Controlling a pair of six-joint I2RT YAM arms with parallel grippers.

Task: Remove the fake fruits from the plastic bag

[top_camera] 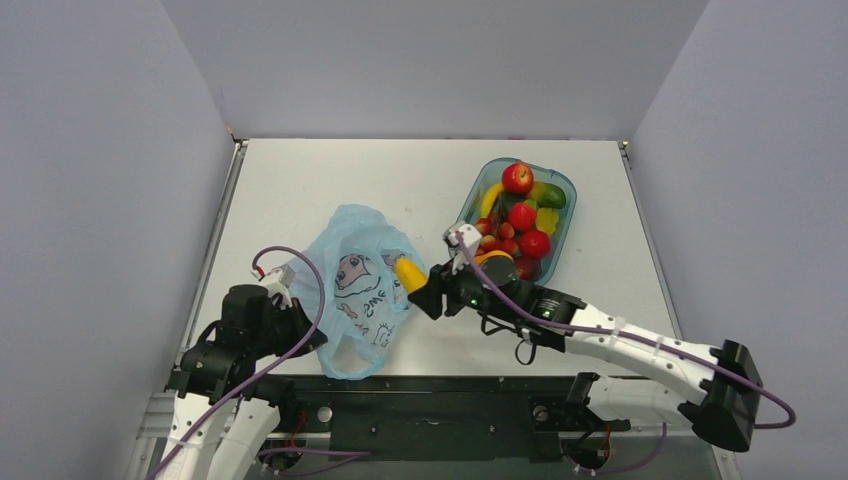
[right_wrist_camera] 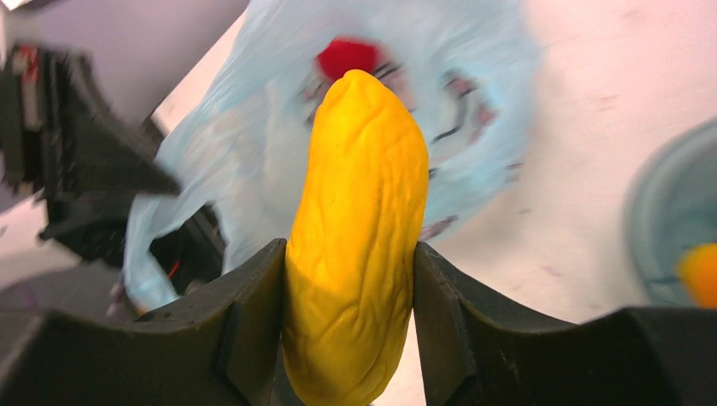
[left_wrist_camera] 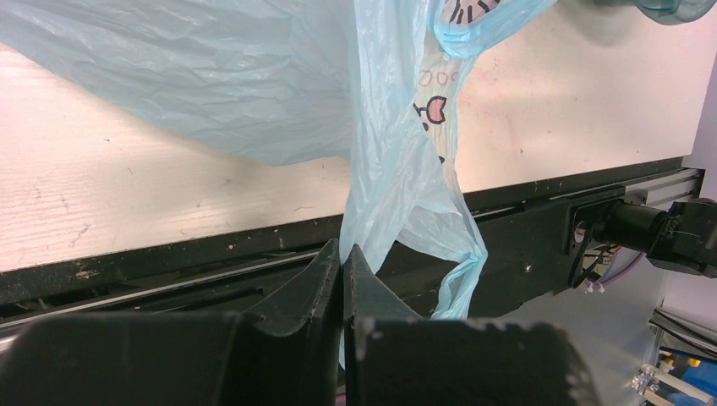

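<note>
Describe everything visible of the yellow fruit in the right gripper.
The yellow fruit is short, elongated, plastic-looking, with smooth skin and rounded tip. The right gripper clamps its lower half, one finger each side. It is at the edge of the plastic bag nearest the teal tub, tip toward it; contact unclear.

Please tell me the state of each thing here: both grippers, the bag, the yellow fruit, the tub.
Left gripper: shut on the thin light-blue printed plastic bag.
Right gripper: shut on the short yellow elongated plastic fruit.
Bag: crumpled, pinched at one edge.
Yellow fruit: gripped, beside the bag.
Teal transparent oval tub: open, holding toy fruits.
</note>
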